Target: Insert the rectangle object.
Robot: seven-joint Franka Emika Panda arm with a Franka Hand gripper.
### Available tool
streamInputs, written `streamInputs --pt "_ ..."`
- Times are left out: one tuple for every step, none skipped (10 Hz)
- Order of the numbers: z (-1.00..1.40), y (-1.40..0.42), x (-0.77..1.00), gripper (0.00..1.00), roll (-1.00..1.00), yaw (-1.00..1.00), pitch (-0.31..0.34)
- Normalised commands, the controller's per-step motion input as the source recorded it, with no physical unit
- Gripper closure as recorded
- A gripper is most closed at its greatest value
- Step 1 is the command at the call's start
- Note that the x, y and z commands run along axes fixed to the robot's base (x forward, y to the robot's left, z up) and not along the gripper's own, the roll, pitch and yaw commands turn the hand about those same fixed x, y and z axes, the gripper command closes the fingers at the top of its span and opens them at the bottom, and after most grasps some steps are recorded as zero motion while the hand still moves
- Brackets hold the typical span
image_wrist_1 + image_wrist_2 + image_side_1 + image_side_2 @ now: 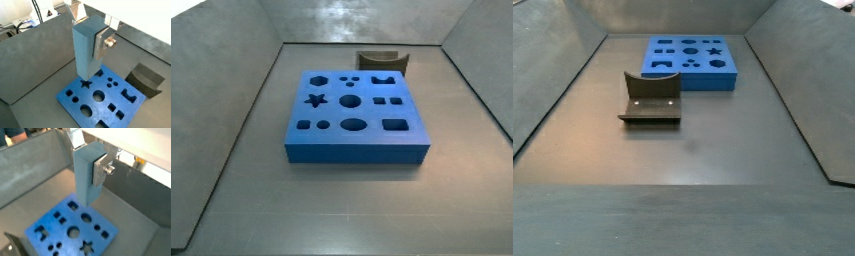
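The gripper [100, 42] is clamping the pale blue block [87, 50] upright between its fingers [105, 42], hanging high above the blue board [356, 112]; neither gripper nor block is showing in the side views. Lowering well means centring it over the rectangular hole [397, 125], squaring its edges first.

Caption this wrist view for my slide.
Gripper holds slim light blue rectangular block upright above large blue board with shaped holes.
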Motion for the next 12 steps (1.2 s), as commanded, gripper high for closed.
streamInputs --pt "-0.59 0.78 -0.55 1.00 -0.18 -0.27 -0.095" --pt "-0.32 0.59 -0.42 1.00 -0.21 -0.17 -0.180" --pt "-0.14 0.43 -0.35 1.00 -0.22 -0.11 -0.170" --pt "-0.04 0.20 -0.22 1.00 -0.20 -0.06 -0.143" --pt "0.72 -0.69 0.54 1.00 0.09 0.06 0.208" --pt "0.63 -0.63 0.57 1.00 0.18 0.08 0.336" --pt "0.47 -0.49 0.49 1.00 0.21 0.08 0.381" --pt "0.19 -0.25 0.34 1.00 0.18 0.04 0.315" --pt "0.13 -0.16 0.20 1.00 0.14 0.03 0.220" --pt "0.00 0.00 -0.07 1.00 0.00 0.00 0.000" --pt "-0.05 0.00 0.00 1.00 0.00 -0.37 0.000" --pt "-0.18 0.01 0.20 1.00 0.00 -0.87 0.000"
